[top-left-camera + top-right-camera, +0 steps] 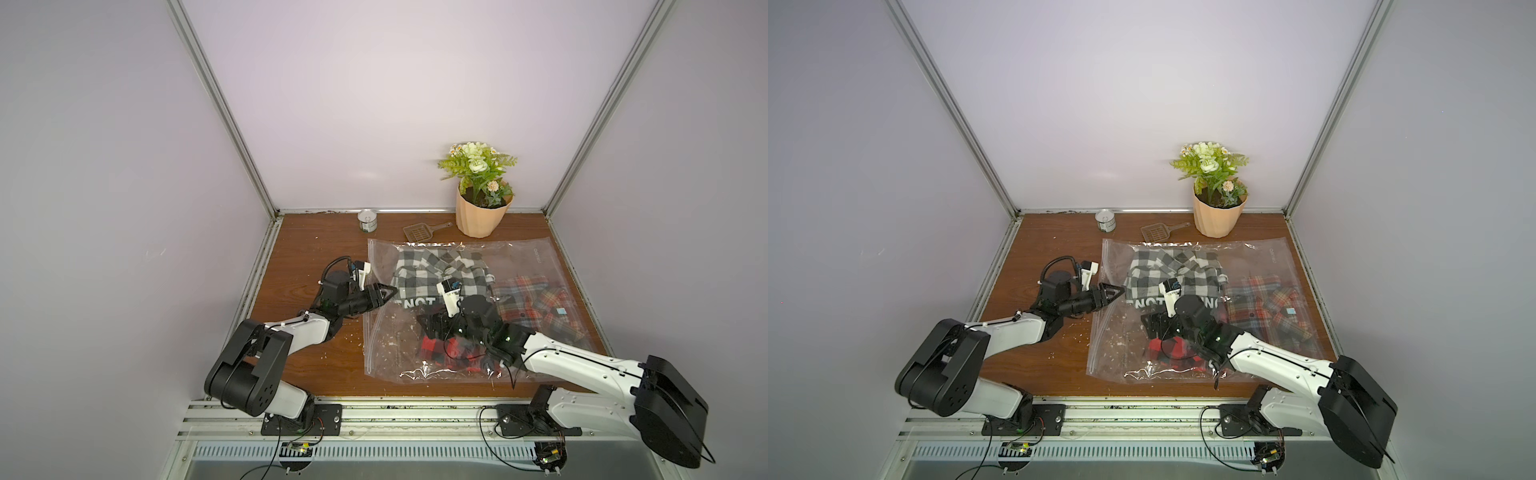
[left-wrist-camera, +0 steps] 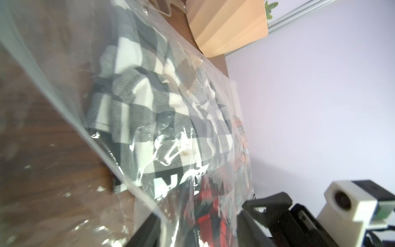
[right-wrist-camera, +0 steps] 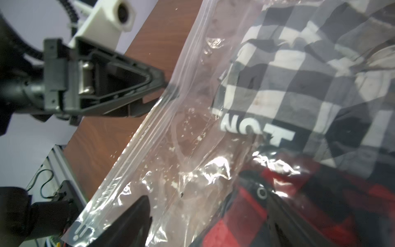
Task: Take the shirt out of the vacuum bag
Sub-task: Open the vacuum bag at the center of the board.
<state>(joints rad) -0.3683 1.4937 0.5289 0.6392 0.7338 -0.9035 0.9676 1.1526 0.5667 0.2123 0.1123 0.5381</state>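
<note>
Pinching the zip edge [image 3: 136, 136] of the vacuum bag [image 1: 386, 345], which lies just in front of the flower pot [image 1: 482, 218], the left gripper [image 1: 388, 289] may slip off slick plastic. The right gripper [image 1: 430, 328], jaws wide, hovers over the red-and-black shirt [image 1: 432, 351] inside; closing there could catch film with cloth and drag the whole bag.

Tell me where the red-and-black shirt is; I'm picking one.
In a top view the red-and-black shirt lies inside the vacuum bag, by its near edge, nearer than the grey checked shirt.
</note>
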